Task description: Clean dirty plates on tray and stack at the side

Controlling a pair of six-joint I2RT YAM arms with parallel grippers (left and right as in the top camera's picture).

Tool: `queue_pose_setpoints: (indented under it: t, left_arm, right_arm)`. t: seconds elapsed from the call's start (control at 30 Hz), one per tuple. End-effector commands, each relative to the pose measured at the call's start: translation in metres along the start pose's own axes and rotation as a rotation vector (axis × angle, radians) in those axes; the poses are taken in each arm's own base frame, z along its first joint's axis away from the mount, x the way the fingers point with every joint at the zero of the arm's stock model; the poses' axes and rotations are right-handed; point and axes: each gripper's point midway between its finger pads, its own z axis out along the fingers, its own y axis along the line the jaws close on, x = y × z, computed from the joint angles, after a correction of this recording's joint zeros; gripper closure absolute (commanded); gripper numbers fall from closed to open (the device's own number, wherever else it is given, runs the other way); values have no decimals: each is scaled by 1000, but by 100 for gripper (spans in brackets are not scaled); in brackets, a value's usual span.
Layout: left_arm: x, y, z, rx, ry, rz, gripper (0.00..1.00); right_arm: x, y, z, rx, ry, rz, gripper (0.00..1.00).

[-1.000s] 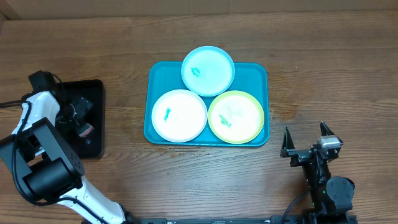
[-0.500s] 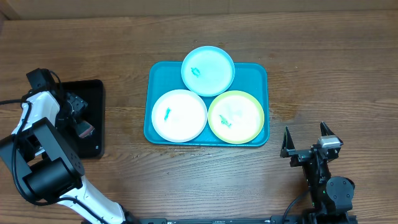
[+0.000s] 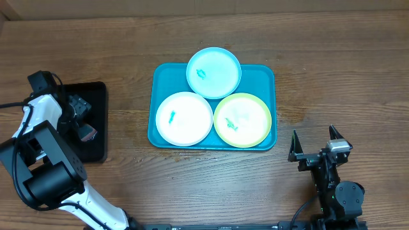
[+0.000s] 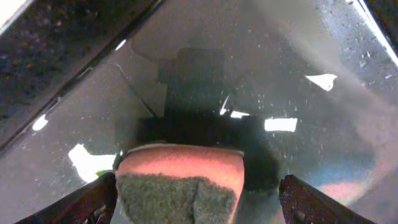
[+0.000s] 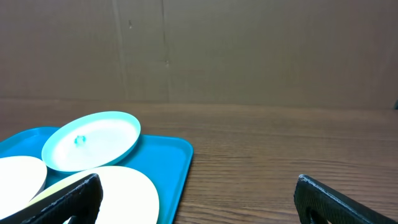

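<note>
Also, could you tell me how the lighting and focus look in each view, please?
Overhead view: evenly lit and sharp, no harsh glare on the blue tray. Left wrist view: bright glare patches on the glossy black tray, and the sponge close to the lens is blurred. Right wrist view: dimmer, but the pale blue plate is in focus.

Robot test bench, some lab-type workspace. Wood-grain tabletop (image 3: 345, 70), with a plain brown cardboard wall (image 5: 249, 50) standing along its far edge. My left arm (image 3: 38, 160) and right arm (image 3: 333, 185) sit at the near edge, toward the left and right corners.
</note>
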Motion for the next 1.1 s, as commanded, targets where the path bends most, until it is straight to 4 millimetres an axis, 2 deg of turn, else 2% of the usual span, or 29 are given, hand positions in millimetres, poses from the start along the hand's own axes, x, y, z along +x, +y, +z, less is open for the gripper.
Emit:
queue_pose_setpoints:
  t: [0.0,0.17,0.2,0.27,0.3,0.33,0.37,0.47,0.57,0.6,0.8,0.83,0.97,1.07]
  left_arm:
    - [12,8,14,-33,31,14,16]
    - [19,10,23,-46,59,17,20]
    - [19,11,24,-47,62,17,25]
    - [18,12,24,-56,57,18,49]
    - [17,14,24,-69,51,18,63]
    - [17,16,24,-79,47,19,84]
    - [16,17,24,-84,45,19,95]
    - [18,18,24,-87,50,20,96]
    - [25,19,23,-89,82,22,16]
    - [30,17,23,-78,105,22,1]
    - [67,3,16,29,277,12,0]
    - [70,1,15,38,293,9,3]
    - [74,1,14,43,311,9,34]
    - [74,1,14,43,311,9,69]
  right_arm:
    - [2,-1,0,3,-4,-1,0]
    - [2,-1,0,3,-4,-1,0]
    - [2,-1,0,3,-4,-1,0]
    - [2,-1,0,3,-4,-1,0]
    - [2,-1,0,3,-4,-1,0]
    - [2,-1,0,3,-4,-1,0]
    - [2,-1,0,3,-4,-1,0]
    - [2,-1,0,3,-4,-1,0]
    - [2,-1,0,3,-4,-1,0]
    - [2,-1,0,3,-4,-1,0]
    - [2,-1,0,3,-4,-1,0]
    - [2,-1,0,3,-4,-1,0]
    - [2,-1,0,3,-4,-1,0]
    - [2,-1,0,3,-4,-1,0]
